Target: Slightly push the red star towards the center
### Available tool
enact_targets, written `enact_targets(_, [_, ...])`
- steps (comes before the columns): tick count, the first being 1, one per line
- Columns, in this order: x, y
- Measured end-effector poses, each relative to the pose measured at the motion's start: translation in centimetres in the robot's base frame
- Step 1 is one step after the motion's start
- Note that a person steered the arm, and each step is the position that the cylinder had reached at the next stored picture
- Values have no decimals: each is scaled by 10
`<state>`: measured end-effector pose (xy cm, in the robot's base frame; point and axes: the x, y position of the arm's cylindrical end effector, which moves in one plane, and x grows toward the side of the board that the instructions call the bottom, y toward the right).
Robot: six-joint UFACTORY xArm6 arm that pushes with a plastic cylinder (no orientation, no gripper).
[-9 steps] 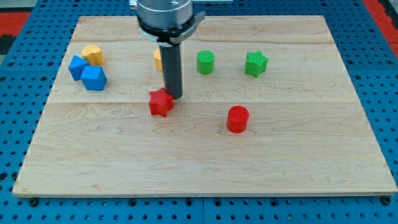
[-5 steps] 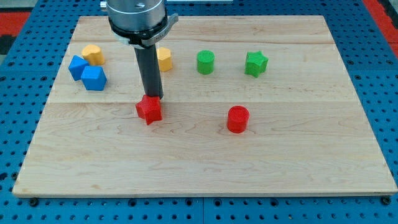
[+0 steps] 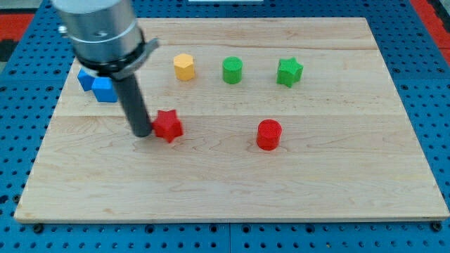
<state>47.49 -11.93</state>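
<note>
While the near half of the wooden board lies bare down to its front edge, the red cylinder sits right of centre. Left of centre sits the red star — small, blunt-pointed, flat on the wood — with open board between it and the cylinder. My tip stands at its left side, touching or nearly so; a bare rod, it has no jaws and holds nothing. Farther back: two blue blocks partly behind the arm, a yellow block, a green cylinder, a green star.
</note>
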Motion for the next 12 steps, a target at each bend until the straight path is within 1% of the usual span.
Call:
enact_targets(1, [-22, -15])
enact_targets(2, [-58, 48])
enact_targets(3, [-16, 31])
enact_targets(4, [-58, 32])
enact_targets(5, [-67, -70])
enact_targets(6, [40, -101])
enact_targets(7, [77, -60])
enact_targets(8, [56, -13])
enact_targets(9, [42, 17])
enact_targets(10, [35, 23])
enact_targets(11, [32, 41])
enact_targets(12, [36, 33])
